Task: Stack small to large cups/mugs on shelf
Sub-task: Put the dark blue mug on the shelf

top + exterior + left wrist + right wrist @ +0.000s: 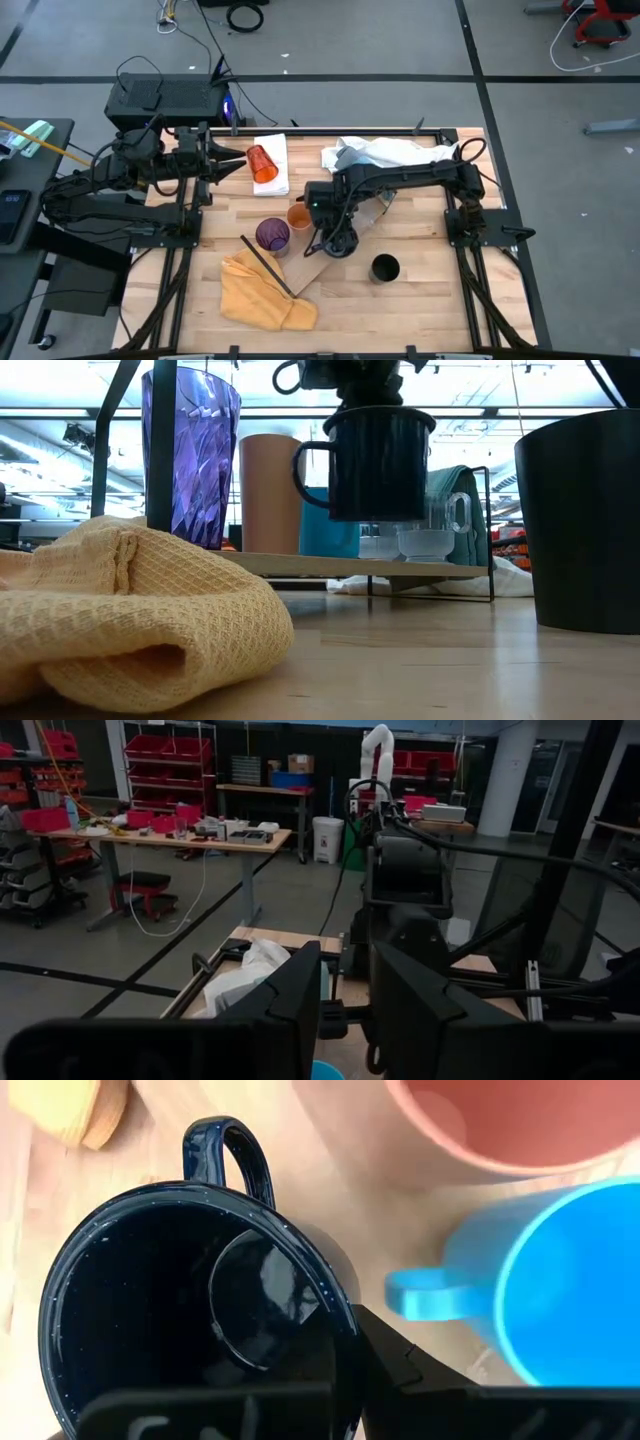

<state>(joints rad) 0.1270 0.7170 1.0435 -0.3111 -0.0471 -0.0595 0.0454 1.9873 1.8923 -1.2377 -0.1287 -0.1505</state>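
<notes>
Held upright by the rim, pinched in the right gripper [338, 240] at centre frame of the overhead view: a glossy, speckled dark blue mug [378, 460], clear of the pale wooden board [350, 565], apparently to join the row there. Already standing on the board: a ribbed, see-through purple tumbler [190, 450], a matte orange cup [270, 490] and a bright blue plastic mug [570, 1280]. Waiting at upper left: the left gripper [232, 162], fingers partly open, beside a red-orange tumbler [262, 163].
</notes>
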